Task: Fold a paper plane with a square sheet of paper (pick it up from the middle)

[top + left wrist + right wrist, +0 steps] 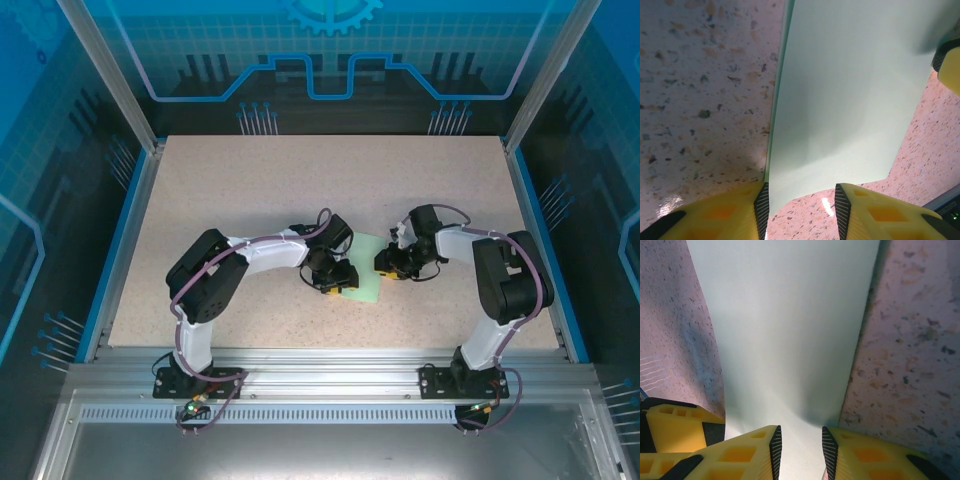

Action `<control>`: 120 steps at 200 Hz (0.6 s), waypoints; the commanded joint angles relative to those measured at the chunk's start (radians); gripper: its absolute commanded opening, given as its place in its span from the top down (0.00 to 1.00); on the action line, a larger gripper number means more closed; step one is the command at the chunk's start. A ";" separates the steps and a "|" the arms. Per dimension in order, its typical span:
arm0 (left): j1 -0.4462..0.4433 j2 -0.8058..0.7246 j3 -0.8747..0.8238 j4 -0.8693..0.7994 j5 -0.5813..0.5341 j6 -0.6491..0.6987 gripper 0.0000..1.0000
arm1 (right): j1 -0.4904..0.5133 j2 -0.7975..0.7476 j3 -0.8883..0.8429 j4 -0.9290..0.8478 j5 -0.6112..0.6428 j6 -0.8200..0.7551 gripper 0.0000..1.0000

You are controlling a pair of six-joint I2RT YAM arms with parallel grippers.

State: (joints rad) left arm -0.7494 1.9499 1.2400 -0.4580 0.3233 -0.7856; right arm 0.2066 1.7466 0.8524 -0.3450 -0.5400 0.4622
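Left arm (205,280) and right arm (508,275) elbow outward, forearms reaching in. Left claw (336,281) and right claw (389,264) point down, tips facing each other. Both sets of jaws parted, right gap narrower.

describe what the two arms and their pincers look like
Both the left arm and right arm have white links between bulky black joint housings, with purplish cables looping along them. The left pincer and right pincer have yellow fingers with recessed pockets and black ribbed pads.
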 commanded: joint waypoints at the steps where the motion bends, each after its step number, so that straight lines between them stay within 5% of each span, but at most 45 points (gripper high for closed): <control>1: -0.010 -0.004 -0.012 0.007 0.019 -0.010 0.57 | -0.016 0.030 -0.031 -0.044 0.042 -0.014 0.68; 120: 0.014 -0.023 -0.010 0.110 -0.025 -0.054 0.57 | -0.020 -0.064 -0.049 -0.007 0.006 -0.004 0.61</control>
State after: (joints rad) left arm -0.7475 1.9495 1.2285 -0.3756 0.3096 -0.8154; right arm 0.2020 1.7233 0.8295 -0.3202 -0.5579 0.4637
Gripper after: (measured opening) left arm 0.427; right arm 0.373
